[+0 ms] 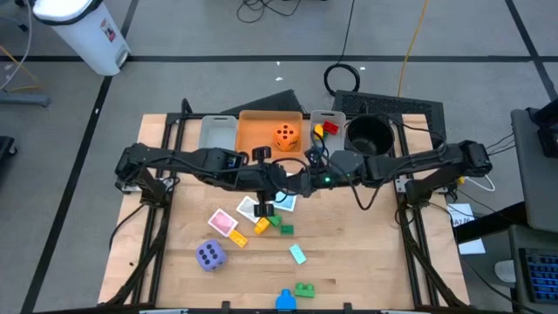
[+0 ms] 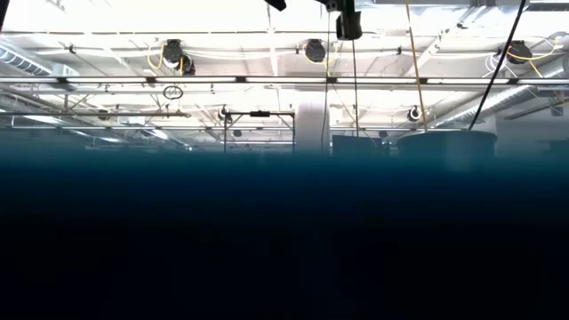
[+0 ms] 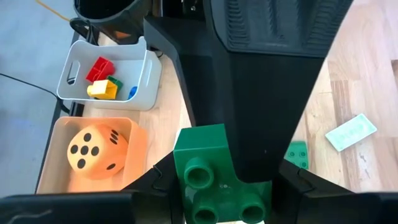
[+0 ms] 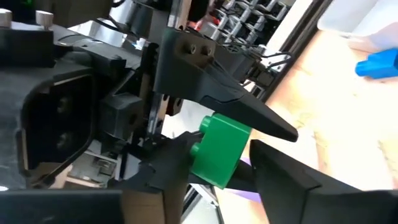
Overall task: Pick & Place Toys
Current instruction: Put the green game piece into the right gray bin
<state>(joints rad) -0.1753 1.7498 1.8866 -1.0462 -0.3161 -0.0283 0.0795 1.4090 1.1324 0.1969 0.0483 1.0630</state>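
Note:
A green brick (image 3: 202, 168) hangs in the air over the middle of the table, where my two grippers meet. My left gripper (image 3: 227, 177), slanting down, is shut on it. My right gripper (image 4: 221, 152) comes level from the right, its fingers closing on the same brick (image 4: 221, 149). An orange die (image 1: 285, 135) lies in the orange bin (image 1: 261, 122). On the table lie a purple die (image 1: 210, 255), picture cards (image 1: 223, 221) and loose bricks (image 1: 281, 227). The low view shows none of this. My left gripper pinches two opposite sides of the brick (image 3: 181, 186) between its fingers, slanting down from the table's left. The studs face that wrist's camera. The brick is lifted clear of the table. My right gripper has the brick between its two fingers (image 4: 177, 165), one on the studded side (image 4: 200, 146) and one against the opposite side. It comes level from the table's right. A left finger (image 4: 249, 112) lies over the brick's top.
At the far edge stand a grey bin (image 1: 218, 133), the orange bin, a small white bin (image 3: 140, 87) holding red, yellow and green bricks, and a black bowl (image 1: 369, 135). A green brick (image 1: 304, 289) and a blue one (image 1: 285, 301) lie near the front edge.

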